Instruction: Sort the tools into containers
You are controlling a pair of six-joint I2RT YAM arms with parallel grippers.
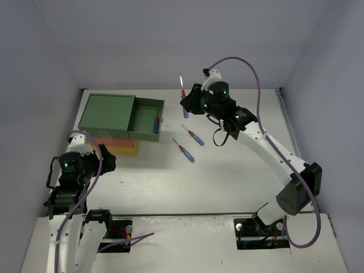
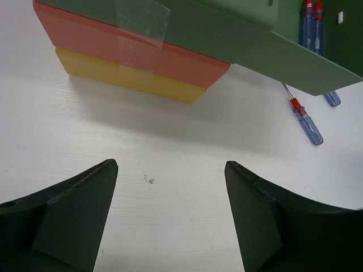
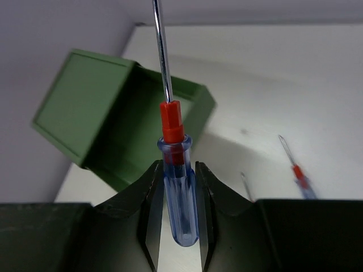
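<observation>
right pincer (image 3: pixel 177 165): clamped on screwdriver (image 3: pixel 172 122) handle, shaft upright
slip risk: smooth handle may pivot
drop risk: could miss green drawer (image 3: pixel 199 107)
left pincer (image 2: pixel 170 169): wide, empty

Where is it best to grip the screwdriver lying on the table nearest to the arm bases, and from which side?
Take the screwdriver by its thick blue handle, not the thin shaft. It lies flat on the table, slanted, so come straight down from above, jaws set across the handle.

White table (image 1: pixel 170 182), green-orange-yellow drawer cabinet (image 1: pixel 107 111) at left, a screwdriver (image 1: pixel 194 137), a second screwdriver (image 1: pixel 185 152) near it
</observation>
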